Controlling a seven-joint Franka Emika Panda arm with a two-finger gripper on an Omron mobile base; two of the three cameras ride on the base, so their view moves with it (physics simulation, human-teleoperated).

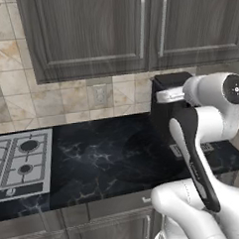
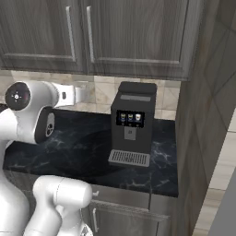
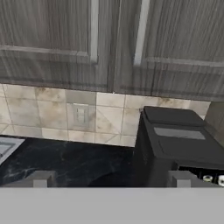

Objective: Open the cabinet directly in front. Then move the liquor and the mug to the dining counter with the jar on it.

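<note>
Wall cabinet (image 1: 132, 31): dark wood-grain, both panelled doors shut, two silver bar handles (image 3: 94, 30) side by side at the centre seam, hung above the counter. Black marble counter (image 1: 103, 157): gas hob (image 1: 19, 164) at its left end, black coffee machine (image 2: 132, 124) at its right. Gripper (image 3: 111, 179): fingers spread wide, holding nothing, facing the tiled wall below the cabinet.

Shell: glossy white rounded plastic arm (image 1: 210, 114), thick tubular segments.
Joints: dark round end cap (image 1: 235, 89) with a small white centre mark and ring of dots.
Trim: long black strip (image 1: 197, 162) running down one link.
Fingertips: small grey square fingertips (image 3: 40, 179).
</note>
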